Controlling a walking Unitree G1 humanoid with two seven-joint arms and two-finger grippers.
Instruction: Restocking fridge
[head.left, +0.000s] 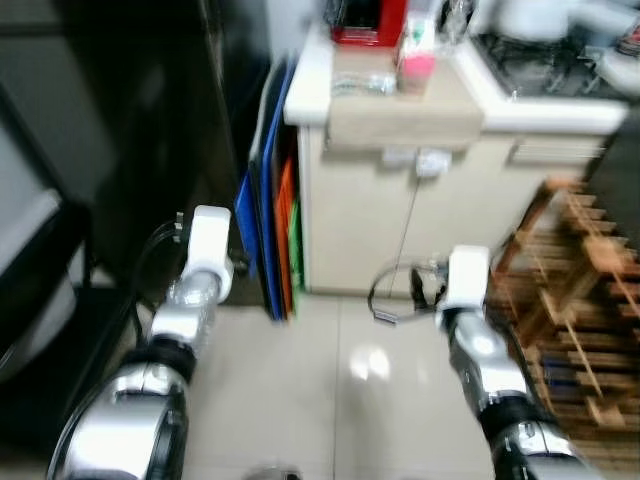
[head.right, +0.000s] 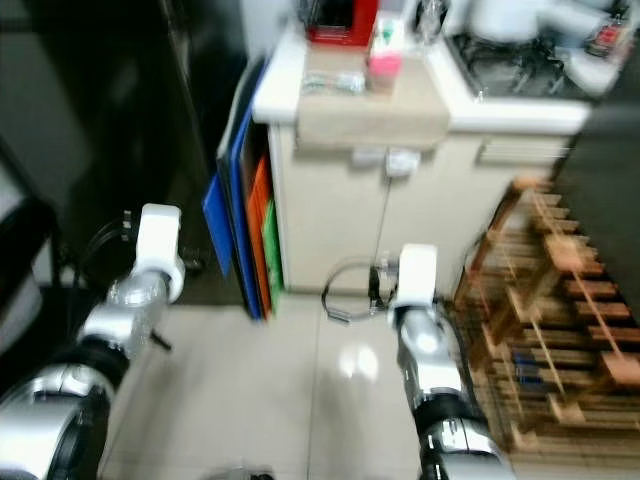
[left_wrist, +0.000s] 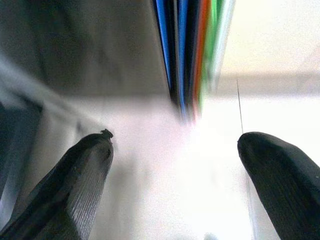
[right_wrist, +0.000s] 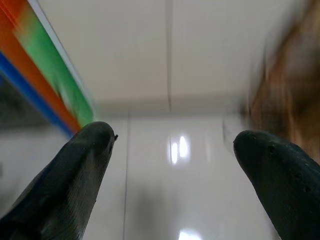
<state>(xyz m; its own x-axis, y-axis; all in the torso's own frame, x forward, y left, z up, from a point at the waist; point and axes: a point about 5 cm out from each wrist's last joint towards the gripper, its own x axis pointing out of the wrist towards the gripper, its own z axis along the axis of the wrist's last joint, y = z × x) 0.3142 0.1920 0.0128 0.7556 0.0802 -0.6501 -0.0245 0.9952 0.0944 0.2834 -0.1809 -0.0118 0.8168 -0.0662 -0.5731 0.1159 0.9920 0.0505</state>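
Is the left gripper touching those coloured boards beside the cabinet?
Apart. The left wrist view shows the left gripper open over bare floor, the coloured boards well beyond its fingertips.

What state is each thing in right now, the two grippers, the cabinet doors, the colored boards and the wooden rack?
Left gripper: open, empty, over the floor.
Right gripper: open, empty, over the floor.
Cabinet doors: shut.
Colored boards: upright on edge beside the cabinet.
Wooden rack: standing on the floor, blurred.
Pink-capped bottle: upright on the counter.

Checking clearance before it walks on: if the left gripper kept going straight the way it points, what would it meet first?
Probably the coloured boards leaning beside the cabinet; bare floor lies before them, though blur leaves depth unclear.
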